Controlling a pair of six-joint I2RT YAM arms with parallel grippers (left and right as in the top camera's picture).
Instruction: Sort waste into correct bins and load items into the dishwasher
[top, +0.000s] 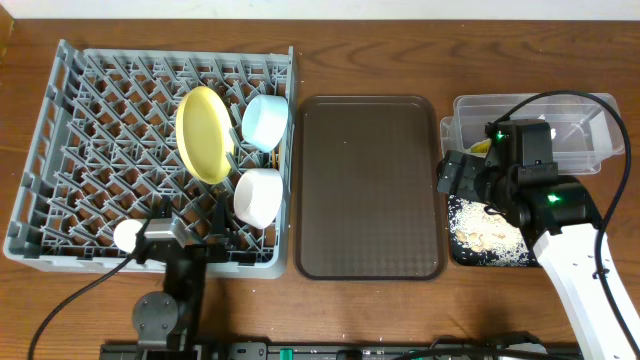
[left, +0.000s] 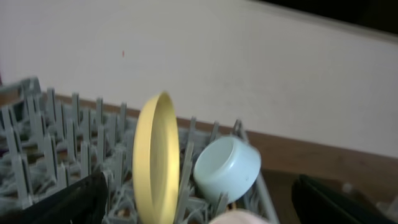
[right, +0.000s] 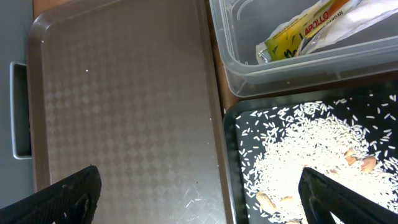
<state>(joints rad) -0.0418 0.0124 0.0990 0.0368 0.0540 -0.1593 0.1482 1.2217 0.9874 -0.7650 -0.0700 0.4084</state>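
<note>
The grey dish rack holds the yellow plate on edge, the light blue bowl, the pink-white bowl and a white cup. My left gripper is open and empty at the rack's front edge. In the left wrist view it faces the plate and the blue bowl. My right gripper is open and empty over the seam between the brown tray and the black tray. That tray holds rice scraps. The green-and-yellow wrapper lies in the clear tub. The chopsticks do not show clearly.
The large brown serving tray lies bare between the rack and the bins; it fills the left of the right wrist view. The clear tub sits behind the black tray at the right. A pale wall backs the left wrist view.
</note>
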